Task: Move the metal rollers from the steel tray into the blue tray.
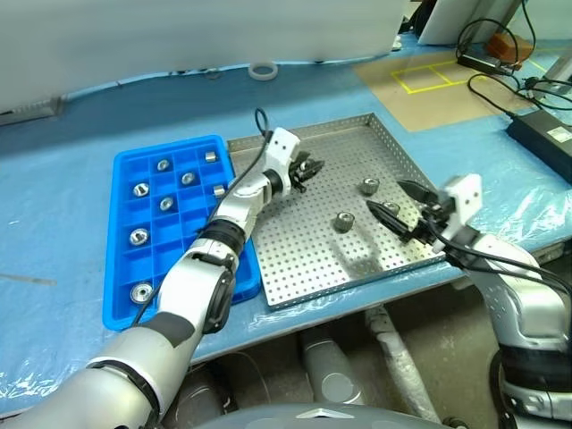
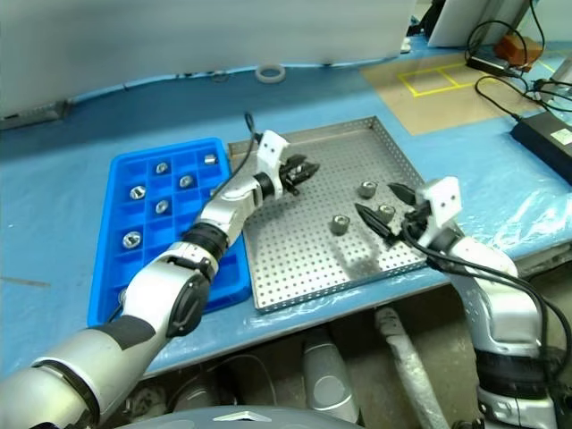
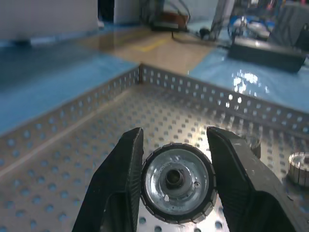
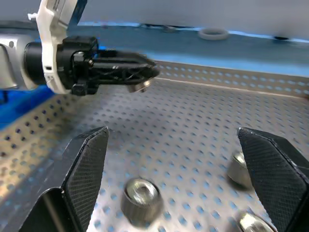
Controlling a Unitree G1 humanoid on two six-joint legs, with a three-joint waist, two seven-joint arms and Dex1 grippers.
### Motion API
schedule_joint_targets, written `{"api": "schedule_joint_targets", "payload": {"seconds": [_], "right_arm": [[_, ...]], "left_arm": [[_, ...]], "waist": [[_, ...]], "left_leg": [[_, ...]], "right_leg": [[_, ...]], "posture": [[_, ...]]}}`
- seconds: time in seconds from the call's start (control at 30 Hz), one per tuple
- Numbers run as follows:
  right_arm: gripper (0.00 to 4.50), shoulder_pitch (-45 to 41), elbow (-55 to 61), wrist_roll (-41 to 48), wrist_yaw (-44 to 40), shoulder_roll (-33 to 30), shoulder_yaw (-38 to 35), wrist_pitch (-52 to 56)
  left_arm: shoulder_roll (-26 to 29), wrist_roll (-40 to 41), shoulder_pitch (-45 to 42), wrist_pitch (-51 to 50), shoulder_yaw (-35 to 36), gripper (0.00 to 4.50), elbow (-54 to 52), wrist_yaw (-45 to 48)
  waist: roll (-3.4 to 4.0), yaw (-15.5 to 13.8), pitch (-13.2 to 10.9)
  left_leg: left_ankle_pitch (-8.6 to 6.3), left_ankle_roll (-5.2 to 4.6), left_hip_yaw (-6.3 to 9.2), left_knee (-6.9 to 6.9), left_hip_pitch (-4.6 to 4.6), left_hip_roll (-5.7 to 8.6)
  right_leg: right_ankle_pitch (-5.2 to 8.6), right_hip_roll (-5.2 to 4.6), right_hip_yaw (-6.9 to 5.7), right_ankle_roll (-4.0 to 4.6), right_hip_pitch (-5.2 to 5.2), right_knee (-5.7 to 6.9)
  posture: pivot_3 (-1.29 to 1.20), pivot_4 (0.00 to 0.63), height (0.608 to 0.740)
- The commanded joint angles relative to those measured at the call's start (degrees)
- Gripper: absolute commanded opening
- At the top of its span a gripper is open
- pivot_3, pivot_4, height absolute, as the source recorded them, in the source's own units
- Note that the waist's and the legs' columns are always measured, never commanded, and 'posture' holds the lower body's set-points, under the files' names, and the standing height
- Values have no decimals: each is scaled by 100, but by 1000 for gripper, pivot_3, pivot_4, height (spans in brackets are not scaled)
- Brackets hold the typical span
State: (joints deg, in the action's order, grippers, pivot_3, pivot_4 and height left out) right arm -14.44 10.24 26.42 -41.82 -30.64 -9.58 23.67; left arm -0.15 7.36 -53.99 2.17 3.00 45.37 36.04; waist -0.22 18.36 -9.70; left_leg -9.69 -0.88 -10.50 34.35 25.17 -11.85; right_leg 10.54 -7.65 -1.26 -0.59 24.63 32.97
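- left gripper [image 1: 312, 170]: over the steel tray's far-left part, fingers clamped on one metal roller [image 3: 177, 183]; the roller sits between the two black fingers [image 3: 118, 186], flat face with dark centre hole toward the wrist camera, lifted off the perforated floor
- right gripper [image 1: 399, 204]: over the near-right part of the steel tray, fingers spread wide apart, nothing between them; points toward the left gripper
- steel tray [image 1: 304, 259]: large, square, perforated floor, raised rim, lies on the blue table cover [image 1: 54, 214], just right of the blue tray, edges touching or nearly so, cannot tell which
- blue tray [image 1: 121, 268]: gridded compartments, partly hidden by the left arm; several rollers sit in it one per compartment, e.g. one in the far row [image 1: 211, 156] and one in the nearest row [image 1: 141, 292]
- loose rollers on the steel tray: one mid-tray [image 1: 343, 222], one further right [image 1: 370, 186], and one just by the right gripper's fingers [image 1: 391, 209]; in the right wrist view all three lie ahead of the open fingers, none touched
- held roller is well apart from those three, toward the blue tray side
- white tape ring [image 1: 262, 71]: far side of the table, well clear of both trays
- black box with white label [image 1: 547, 136]: far right; label text too small to read
- no readable writing or brand on trays, rollers or grippers
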Motion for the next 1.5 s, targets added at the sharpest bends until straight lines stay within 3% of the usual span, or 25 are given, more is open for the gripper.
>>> {"api": "schedule_joint_targets", "payload": {"seconds": [0.03,0.2,0.37,0.47,0.67,1.03,1.3,1.5], "right_arm": [[4500,-540,-593,-102,-413,49,351,-251],[4500,-1406,-1546,-253,-979,293,790,-577],[4500,-1885,-2341,-519,-1398,494,1107,-947],[4500,-2076,-2674,-624,-1588,592,1230,-1098],[4500,-2264,-2956,-686,-1723,719,1227,-1282],[4500,-1941,-2774,-745,-1558,786,1173,-1354],[4500,-1775,-2487,-665,-1413,603,1016,-1237],[4500,-1649,-2304,-665,-1249,510,856,-1209]], "left_arm": [[198,228,614,-570,-70,1721,-1885,-45],[451,265,1754,-1526,-103,1721,-4171,-647],[681,445,2729,-2234,39,1721,-5683,-1098],[862,451,3260,-2493,157,1721,-6162,-1330],[1384,475,4030,-2679,220,1721,-6185,-1226],[1796,846,4118,-2993,-93,1721,-6112,-665],[2162,471,4130,-3078,-504,1721,-5761,-615],[2220,490,3954,-3036,-339,3625,-5581,-694]], "waist": [[0,-113,0],[3,-596,-4],[5,-1303,-4],[8,-1668,-4],[9,-2053,-3],[9,-2074,-3],[10,-2042,-2],[11,-2024,-2]], "left_leg": [[2,-2,7,0,-1,-4],[28,-12,27,0,-4,-10],[54,26,29,-1,-15,-15],[60,43,28,-5,-19,-32],[64,82,24,-15,-22,-46],[123,170,23,-130,-95,-62],[139,197,19,-146,-110,-110],[145,209,16,-157,-125,-110]], "right_leg": [[0,2,-7,0,-1,4],[5,2,-26,6,-3,47],[5,3,-19,9,-4,77],[4,11,-18,12,-6,81],[3,33,-16,13,0,80],[1,57,-1,14,5,95],[1,126,7,15,18,94],[-5,131,17,24,15,95]], "posture": [[-390,150,740],[-267,150,740],[-153,150,740],[-126,150,740],[-106,150,740],[-134,150,740],[-180,150,740],[-206,150,740]]}}
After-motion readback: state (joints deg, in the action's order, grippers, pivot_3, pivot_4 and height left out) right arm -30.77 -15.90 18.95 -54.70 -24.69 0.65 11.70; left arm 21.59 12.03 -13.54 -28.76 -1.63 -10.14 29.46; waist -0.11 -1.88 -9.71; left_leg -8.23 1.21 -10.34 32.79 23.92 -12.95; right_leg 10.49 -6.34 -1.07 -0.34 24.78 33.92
